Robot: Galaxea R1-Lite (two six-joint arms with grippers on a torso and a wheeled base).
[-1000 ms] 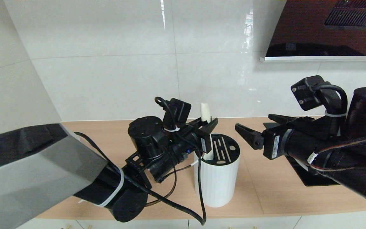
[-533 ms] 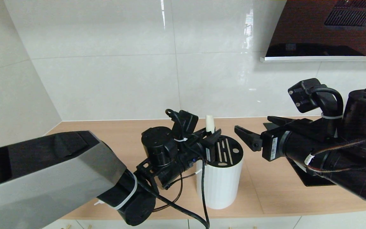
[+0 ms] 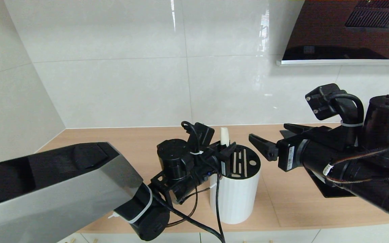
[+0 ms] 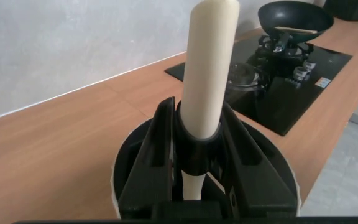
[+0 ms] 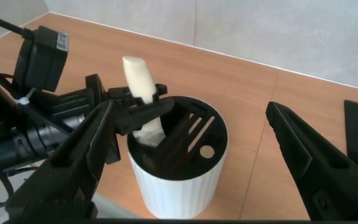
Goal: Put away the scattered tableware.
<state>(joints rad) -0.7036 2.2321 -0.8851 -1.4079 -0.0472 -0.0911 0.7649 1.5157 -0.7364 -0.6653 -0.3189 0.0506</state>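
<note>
the left tool [image 3: 226,147] clamps a cream-handled utensil [image 3: 224,135], probably a knife, its long axis upright and lower end inside the slotted white holder [image 3: 235,199] directly beneath on the desk [image 3: 292,202], with the right tool [image 3: 270,134] spread wide just beside it.

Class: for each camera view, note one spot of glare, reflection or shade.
Head view: a bright vertical glare streak on the wall tiles; the glossy range hood shows reflections. Left wrist view: soft sheen along the cream handle in the left gripper. Right wrist view: countertop evenly lit, no hard shadows.
</note>
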